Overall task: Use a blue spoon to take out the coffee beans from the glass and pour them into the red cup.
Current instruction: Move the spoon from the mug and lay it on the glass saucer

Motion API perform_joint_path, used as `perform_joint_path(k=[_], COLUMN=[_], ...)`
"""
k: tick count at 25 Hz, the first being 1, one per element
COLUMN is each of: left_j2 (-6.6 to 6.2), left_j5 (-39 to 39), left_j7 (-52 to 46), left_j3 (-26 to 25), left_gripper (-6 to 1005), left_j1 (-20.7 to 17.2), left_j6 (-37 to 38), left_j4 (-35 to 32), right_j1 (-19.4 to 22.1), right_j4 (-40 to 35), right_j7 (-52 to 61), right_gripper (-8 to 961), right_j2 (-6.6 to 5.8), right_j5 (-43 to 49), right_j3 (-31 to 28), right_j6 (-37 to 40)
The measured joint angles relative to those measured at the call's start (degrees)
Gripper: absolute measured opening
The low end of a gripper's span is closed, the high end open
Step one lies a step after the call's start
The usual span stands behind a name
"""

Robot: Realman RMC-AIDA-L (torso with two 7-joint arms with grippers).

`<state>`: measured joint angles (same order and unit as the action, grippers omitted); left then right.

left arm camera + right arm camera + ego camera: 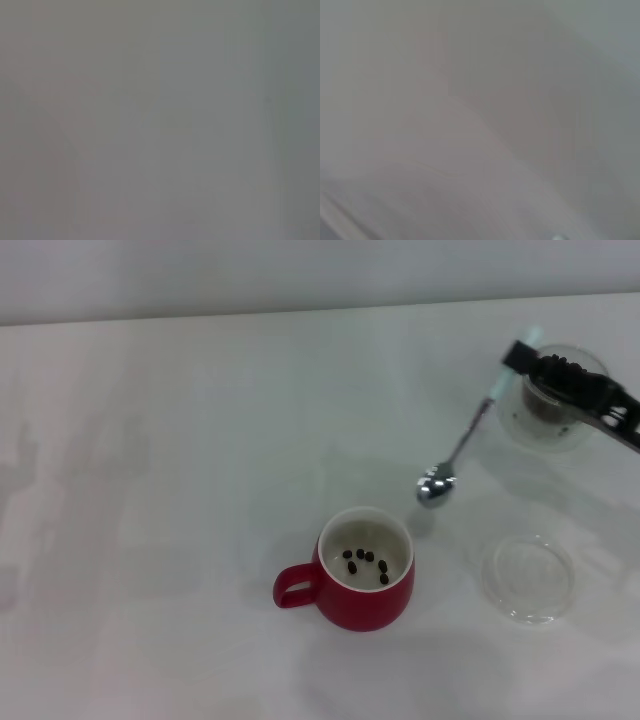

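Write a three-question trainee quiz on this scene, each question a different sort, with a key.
1. True or false: the red cup is empty.
2. Multiple choice: the blue spoon is held by A) the left gripper, B) the right gripper, C) neither.
3. Short answer: what lies on the table to the right of the red cup?

Key:
1. False; coffee beans lie in it.
2. B; it grips the handle over the glass, spoon bowl hanging near the cup.
3. A flat clear dish.
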<state>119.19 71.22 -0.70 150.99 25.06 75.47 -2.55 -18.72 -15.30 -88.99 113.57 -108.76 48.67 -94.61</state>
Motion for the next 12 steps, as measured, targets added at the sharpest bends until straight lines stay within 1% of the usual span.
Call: perform_joint_path(k=[6, 8, 12], left_j2=[-0.09, -0.09, -0.07], left_j5=[1.3, 1.3, 1.3], left_j7=[-0.2, -0.2, -0.2], left_j3=[0.0, 0.0, 0.0], left_gripper=[564, 564, 565], left_j1=[1.2, 1.5, 2.8], left_j6=[-0.4, -0.6, -1.8], left_j4=[-0.1, -0.1, -0.1], right_j1=[5.2, 6.5, 8.0], right_j4=[-0.7, -0.9, -1.0], right_j7=[0.5, -0.4, -3.4], right_gripper=[154, 155, 155], right_j2=[-2.6, -3.06, -3.26], right_j5=[0.2, 0.2, 1.0], right_j3=[-1.8, -1.8, -1.6], right_j6=[1.1, 1.5, 1.8])
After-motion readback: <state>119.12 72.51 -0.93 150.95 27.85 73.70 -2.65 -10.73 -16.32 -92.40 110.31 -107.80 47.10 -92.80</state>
